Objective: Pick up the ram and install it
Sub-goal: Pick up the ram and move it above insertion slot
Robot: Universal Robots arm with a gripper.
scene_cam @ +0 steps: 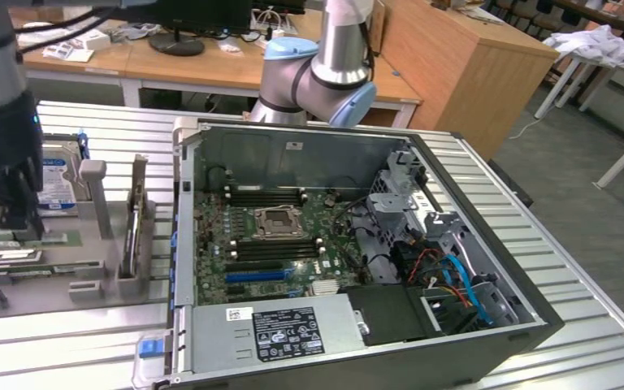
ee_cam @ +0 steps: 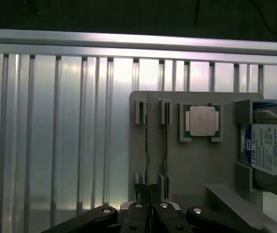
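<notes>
Pincer is pinched down narrow, jaws seemingly clamped near the middle of the thin green ram stick. It hangs on edge above the grey slotted holder plate, long axis running straight ahead along the plate's slot.

Count: 1 holder tray; 2 ram sticks edge-on, 1 in it and 1 held in the pincer above it; 1 CPU chip; 1 hard drive; 1 open PC case; 1 motherboard; 1 CPU socket; 1 power supply; black memory slots too crowded to count reliably
</notes>
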